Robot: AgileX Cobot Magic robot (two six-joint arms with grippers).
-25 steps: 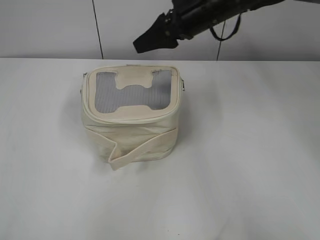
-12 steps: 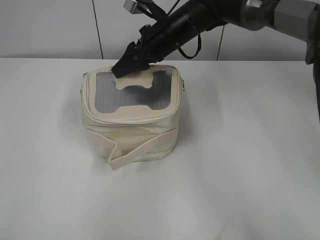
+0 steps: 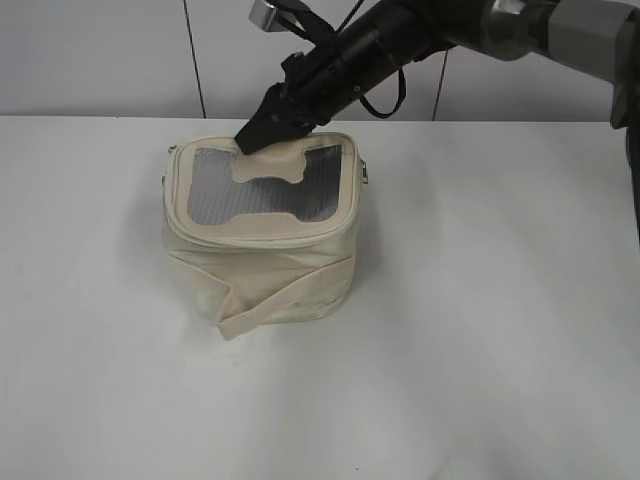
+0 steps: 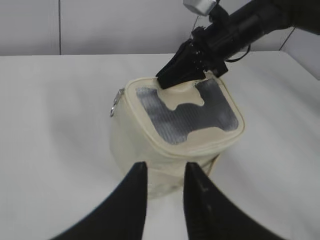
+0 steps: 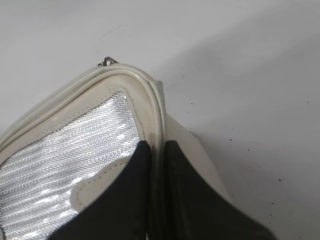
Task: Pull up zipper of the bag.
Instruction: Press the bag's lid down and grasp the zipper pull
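The cream bag [image 3: 260, 270] stands on the white table, its mesh-window lid facing up. My right gripper [image 3: 252, 140] reaches in from the upper right. It is closed around the lid's far rim, where the cream zipper track [image 5: 159, 107] runs between its fingers [image 5: 157, 150]. A small silver slider [image 3: 370, 172] hangs at the bag's left corner. It also shows in the left wrist view [image 4: 116, 102] and the right wrist view [image 5: 106, 61]. My left gripper [image 4: 162, 170] is open and empty, in front of the bag [image 4: 135, 145] and apart from it.
The flat cream strap [image 3: 285, 300] crosses the bag's front side, with a loose end jutting out at the lower left. The white table [image 3: 500, 330] ends at a grey wall behind. The right arm [image 3: 400, 40] spans the space above the bag's far side.
My right gripper came down from above and behind the bag onto the lid's far edge. It has since shifted slightly back and now grips the rim. The bag stays in place.
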